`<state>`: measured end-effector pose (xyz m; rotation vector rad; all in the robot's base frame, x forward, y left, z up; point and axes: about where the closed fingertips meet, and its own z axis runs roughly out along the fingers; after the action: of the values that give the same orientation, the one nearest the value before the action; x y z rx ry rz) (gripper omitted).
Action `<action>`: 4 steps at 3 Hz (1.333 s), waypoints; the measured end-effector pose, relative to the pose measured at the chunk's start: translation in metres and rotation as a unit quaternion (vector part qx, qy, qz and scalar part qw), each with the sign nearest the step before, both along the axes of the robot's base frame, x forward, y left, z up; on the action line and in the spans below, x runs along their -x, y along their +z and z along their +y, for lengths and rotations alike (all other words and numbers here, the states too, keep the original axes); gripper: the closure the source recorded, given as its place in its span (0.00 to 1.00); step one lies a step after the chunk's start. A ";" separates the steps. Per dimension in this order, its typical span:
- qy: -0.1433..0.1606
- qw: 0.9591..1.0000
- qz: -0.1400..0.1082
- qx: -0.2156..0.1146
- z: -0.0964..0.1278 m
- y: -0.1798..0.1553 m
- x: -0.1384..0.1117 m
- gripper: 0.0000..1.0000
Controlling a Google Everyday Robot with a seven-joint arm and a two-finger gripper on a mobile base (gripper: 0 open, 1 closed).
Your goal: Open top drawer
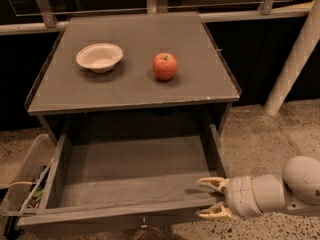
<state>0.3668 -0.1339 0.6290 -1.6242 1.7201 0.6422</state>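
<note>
The top drawer point(135, 176) of the grey cabinet is pulled far out toward me, and its shallow grey interior is bare. Its front panel point(115, 215) runs along the bottom of the camera view, with the small brass knob point(144, 226) just showing under its edge. My gripper point(211, 198) is at the drawer's front right corner, its two pale fingers spread apart, one above and one below the front edge. It holds nothing. My white arm point(280, 186) comes in from the lower right.
On the cabinet top point(135, 59) sit a white bowl point(99, 57) and a red apple point(165, 66). A clear bin point(25, 176) with cables stands left of the drawer. A white post point(295, 59) leans at the right. Speckled floor lies around.
</note>
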 end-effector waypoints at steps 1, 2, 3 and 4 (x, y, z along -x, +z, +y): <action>0.000 1.000 0.000 0.000 0.001 0.005 -0.001 0.84; 0.011 1.000 -0.001 -0.004 0.006 0.012 0.010 1.00; 0.010 1.000 -0.001 -0.004 0.005 0.012 0.011 1.00; 0.008 1.000 -0.003 -0.003 -0.001 0.010 0.021 0.95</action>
<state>0.3458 -0.1354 0.6387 -1.6350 1.7007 0.6493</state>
